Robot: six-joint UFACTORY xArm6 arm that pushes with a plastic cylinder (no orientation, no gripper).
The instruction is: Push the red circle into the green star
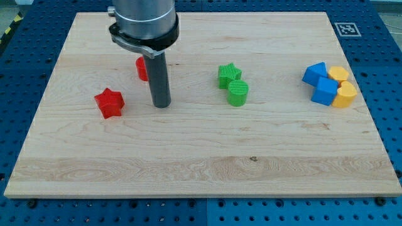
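A pale wooden board (201, 163) lies before me on a blue perforated table (383, 56). A black-and-white marker (347, 28) sits at the board's top right corner.

no readable words or numbers; only a black-and-white square fiducial marker (345, 28) just outside the pale wooden board's (201, 169) top-right corner.

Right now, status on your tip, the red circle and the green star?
My tip down on board, just right of and below red circle, which the rod partly hides. Green star off to view's right, green circle touching it. Path between clear.
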